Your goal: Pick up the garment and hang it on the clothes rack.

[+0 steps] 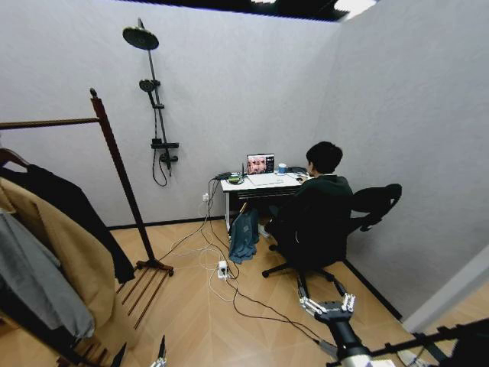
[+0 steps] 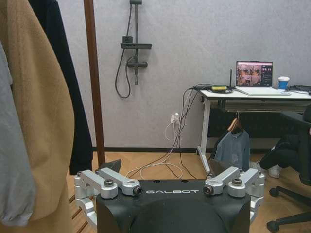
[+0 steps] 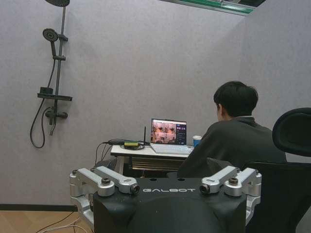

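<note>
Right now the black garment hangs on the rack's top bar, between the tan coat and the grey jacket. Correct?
Not quite. In the head view the garment hangs on the clothes rack, but the tan coat is in the middle, between it and the grey jacket.

The place is a partitioned test room staged as a home. Grey panel walls (image 1: 229, 99) enclose a wood-pattern floor (image 1: 199, 306). A shower fixture (image 1: 153, 99) hangs left of a table (image 1: 256, 183) carrying a laptop (image 1: 260, 164).

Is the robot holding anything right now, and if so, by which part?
Nothing is held. The right tool is open and empty, high above the floor. The left tool is open and empty too, near the clothes rack, where the garment hangs.
</note>
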